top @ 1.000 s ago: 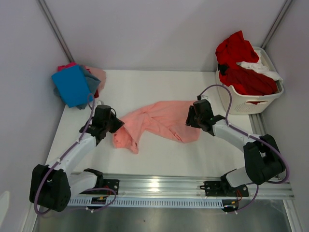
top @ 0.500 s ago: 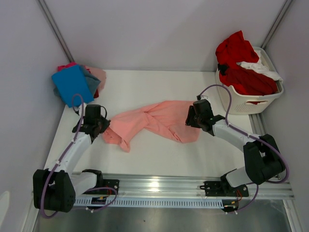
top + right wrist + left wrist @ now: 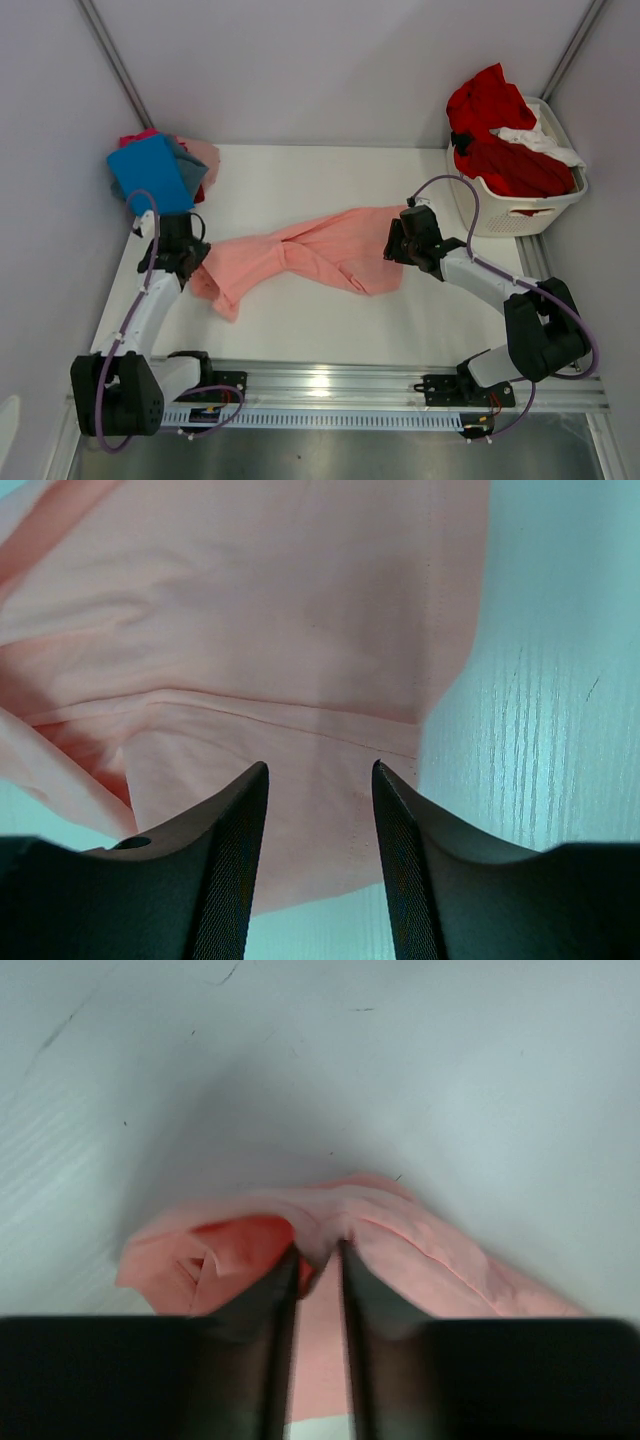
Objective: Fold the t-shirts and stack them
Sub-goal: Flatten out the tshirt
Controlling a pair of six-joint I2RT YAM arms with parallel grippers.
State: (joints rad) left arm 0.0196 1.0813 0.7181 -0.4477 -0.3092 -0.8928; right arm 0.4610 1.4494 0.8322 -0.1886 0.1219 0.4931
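White slatted plastic laundry basket (image 3: 505, 212): far right corner of white table (image 3: 300, 185), close to the right wall. Fine dark scratches (image 3: 225, 972) on tabletop. Aluminium rail (image 3: 340, 385) along near edge. Grey diagonal strut (image 3: 115, 60) on left wall.

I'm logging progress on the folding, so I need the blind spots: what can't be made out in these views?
- Top view: whatever lies under the blue t-shirt is mostly covered, so the count is unclear.
- Top view: the red t-shirt and the basket wall hide what lies deeper.
- Right wrist view: the right gripper is open over the salmon-pink t-shirt; contact is unclear.
- Left wrist view: the left gripper hides how much cloth it pinches.
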